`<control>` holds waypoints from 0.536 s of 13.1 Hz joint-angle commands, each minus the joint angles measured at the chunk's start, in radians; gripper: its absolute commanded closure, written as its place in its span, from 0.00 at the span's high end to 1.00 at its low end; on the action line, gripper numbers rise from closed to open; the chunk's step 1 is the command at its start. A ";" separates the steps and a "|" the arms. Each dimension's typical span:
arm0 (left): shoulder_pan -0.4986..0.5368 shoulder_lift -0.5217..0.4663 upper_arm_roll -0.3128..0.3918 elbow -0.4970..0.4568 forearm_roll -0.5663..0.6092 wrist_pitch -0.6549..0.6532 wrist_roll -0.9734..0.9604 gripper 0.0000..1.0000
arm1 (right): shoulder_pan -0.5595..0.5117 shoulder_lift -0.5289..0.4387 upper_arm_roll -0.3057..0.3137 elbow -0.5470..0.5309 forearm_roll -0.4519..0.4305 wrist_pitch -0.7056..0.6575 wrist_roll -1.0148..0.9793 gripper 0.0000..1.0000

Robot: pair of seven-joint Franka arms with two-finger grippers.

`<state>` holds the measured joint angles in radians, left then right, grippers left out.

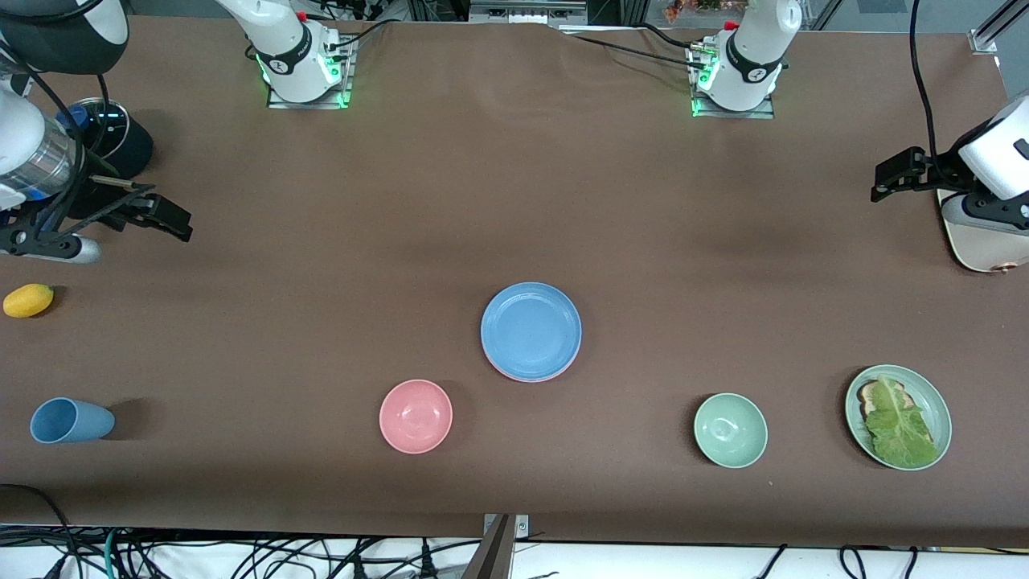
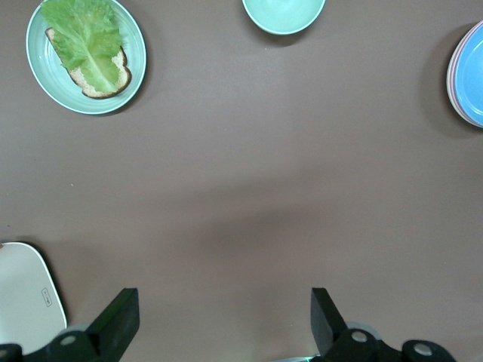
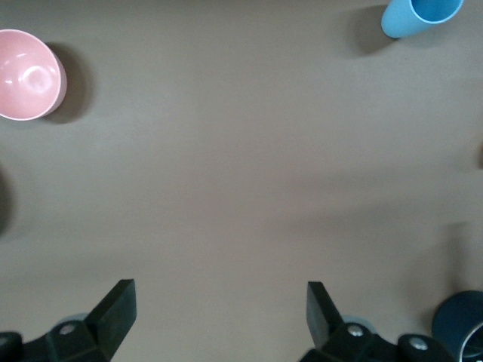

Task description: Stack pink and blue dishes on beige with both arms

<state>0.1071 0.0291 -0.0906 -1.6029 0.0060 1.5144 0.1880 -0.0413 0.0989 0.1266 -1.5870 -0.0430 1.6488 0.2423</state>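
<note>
Brown cloth covers the bench (image 1: 321, 265). Near its middle the blue plate (image 1: 530, 330) lies on top of the pink plate (image 1: 537, 376), only a pink rim showing beneath; the beige plate cannot be seen. A pink bowl (image 1: 416, 416) sits at seven o'clock from the stack. The left arm waits, the right arm is moving: the left end effector (image 2: 223, 320) and right end effector (image 3: 219, 317) hang open and empty over bare cloth at their own ends of the bench.

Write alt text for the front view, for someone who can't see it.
A blue plate tops a stack at mid-table, a pink rim under it. Nearer the camera sit a pink bowl, green bowl and a plate of bread and lettuce. The open left gripper and right gripper hang at the table ends.
</note>
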 commanded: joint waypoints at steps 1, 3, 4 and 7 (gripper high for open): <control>0.000 0.005 0.002 0.015 -0.006 -0.008 0.027 1.00 | 0.008 -0.010 -0.041 0.015 0.000 -0.049 -0.008 1.00; 0.000 0.005 0.002 0.015 -0.006 -0.008 0.027 1.00 | 0.009 -0.001 -0.039 0.068 -0.002 -0.047 -0.002 1.00; 0.000 0.005 0.002 0.015 -0.006 -0.008 0.027 1.00 | 0.011 0.001 -0.039 0.077 -0.005 -0.043 0.000 1.00; -0.001 0.009 0.002 0.015 -0.006 -0.008 0.027 1.00 | 0.008 0.005 -0.041 0.098 -0.003 -0.004 -0.004 1.00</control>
<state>0.1069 0.0296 -0.0907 -1.6029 0.0060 1.5144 0.1885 -0.0410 0.0985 0.0915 -1.5134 -0.0430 1.6412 0.2420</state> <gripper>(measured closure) 0.000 0.000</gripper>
